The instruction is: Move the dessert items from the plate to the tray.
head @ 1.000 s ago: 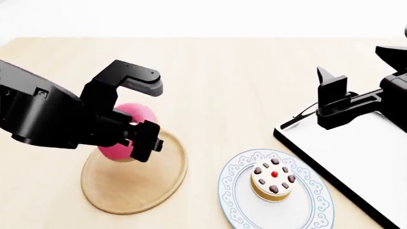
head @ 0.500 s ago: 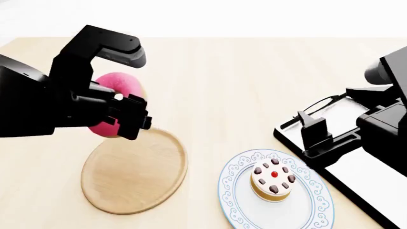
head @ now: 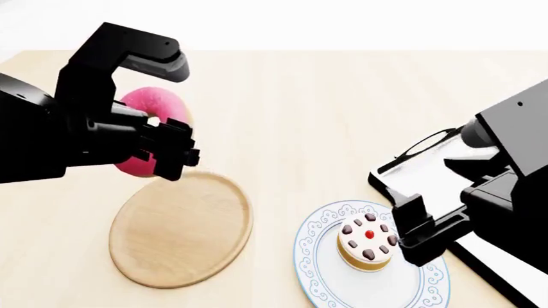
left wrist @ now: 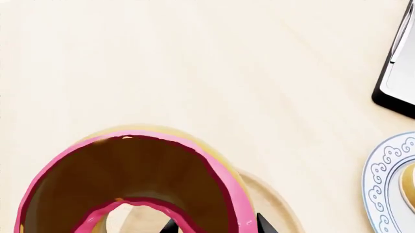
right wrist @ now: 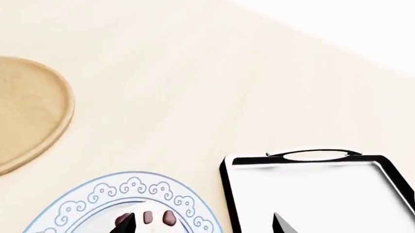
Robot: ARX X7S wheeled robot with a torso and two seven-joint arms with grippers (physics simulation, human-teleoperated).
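Observation:
My left gripper is shut on the pink-iced ring donut and holds it in the air above the far left edge of a round wooden plate. In the left wrist view the donut fills the lower left, with my gripper pinching its rim. The small yellow cake sits on a white plate with blue scrollwork. My right gripper is open, just right of the cake, at the tray's near-left rim. The black-rimmed tray lies on the right. The right wrist view shows the cake top, my gripper and the tray.
The pale wooden table carries the bare wooden plate, also in the right wrist view. The blue-patterned plate rim lies beside the tray's left rim. The tray corner shows in the left wrist view.
My left gripper has lifted the donut off the wooden plate, up and to the left. My right arm has come down from over the tray to beside the cake.

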